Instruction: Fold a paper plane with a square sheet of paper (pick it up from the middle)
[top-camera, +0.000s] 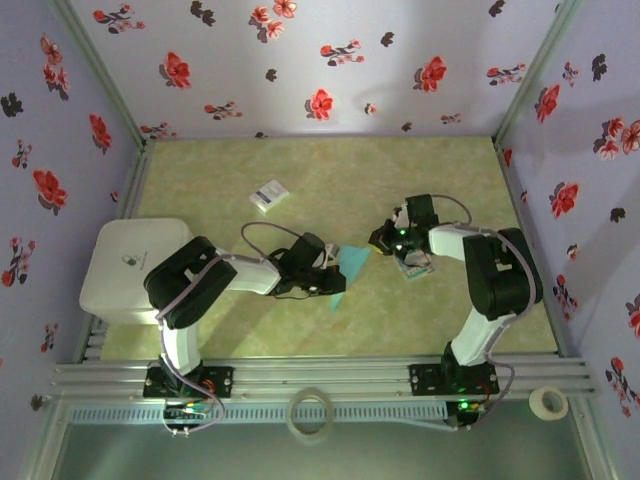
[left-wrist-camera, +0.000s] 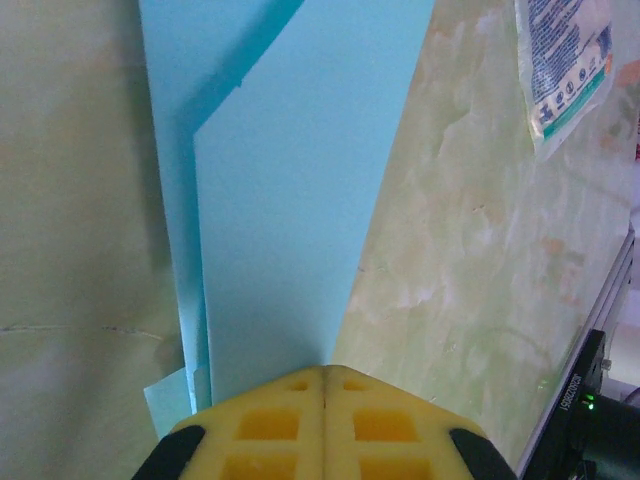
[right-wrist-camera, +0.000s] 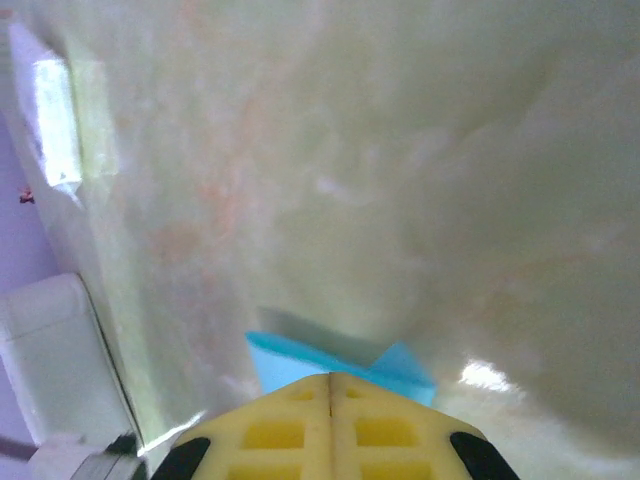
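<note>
The left pincer (left-wrist-camera: 323, 372) has its yellow jaws pressed together at the near end of the folded teal paper (left-wrist-camera: 290, 200), which runs straight out ahead of it in layered flaps over the tabletop (left-wrist-camera: 470, 250). The right pincer (right-wrist-camera: 330, 378) is likewise closed, with a corner of the paper just beyond its tips. Whether either one actually pinches the paper cannot be told. A printed packet (left-wrist-camera: 565, 70) lies ahead and right of the left pincer.
</note>
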